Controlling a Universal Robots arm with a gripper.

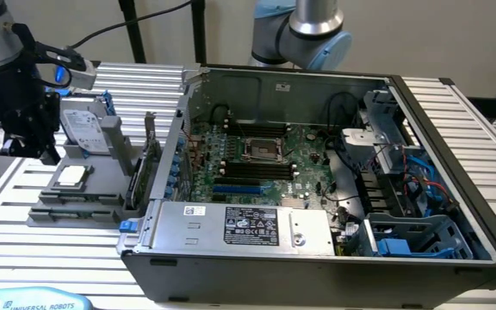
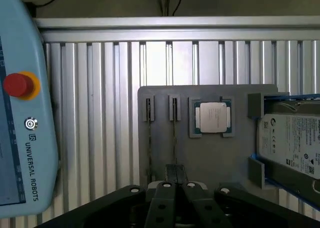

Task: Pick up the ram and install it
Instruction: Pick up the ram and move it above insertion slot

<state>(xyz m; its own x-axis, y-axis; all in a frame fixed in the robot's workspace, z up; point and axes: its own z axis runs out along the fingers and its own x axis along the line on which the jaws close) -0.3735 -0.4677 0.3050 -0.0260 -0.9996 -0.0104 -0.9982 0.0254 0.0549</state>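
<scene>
The ram (image 2: 174, 133) stands edge-on in a slot of the grey holder (image 2: 200, 158), seen as a thin line beside the square silver processor (image 2: 212, 117). In the exterior view the ram (image 1: 135, 177) stands in a low slot on the near side of the processor (image 1: 73, 175). My gripper (image 2: 175, 174) hangs above the holder, in line with the ram's slot, its fingers shut together with nothing in them. In the exterior view the gripper (image 1: 41, 150) is at the left, over the holder's near end. The motherboard (image 1: 304, 145) lies in the open case with black slots (image 1: 257, 169) near its middle.
A larger green card (image 1: 150, 152) with a metal bracket stands in the slot next to the ram. A hard drive (image 2: 292, 143) leans in the holder's other end. A teach pendant (image 2: 22, 138) lies on the ribbed table. Cables and drive bays (image 1: 403, 194) crowd the case's right side.
</scene>
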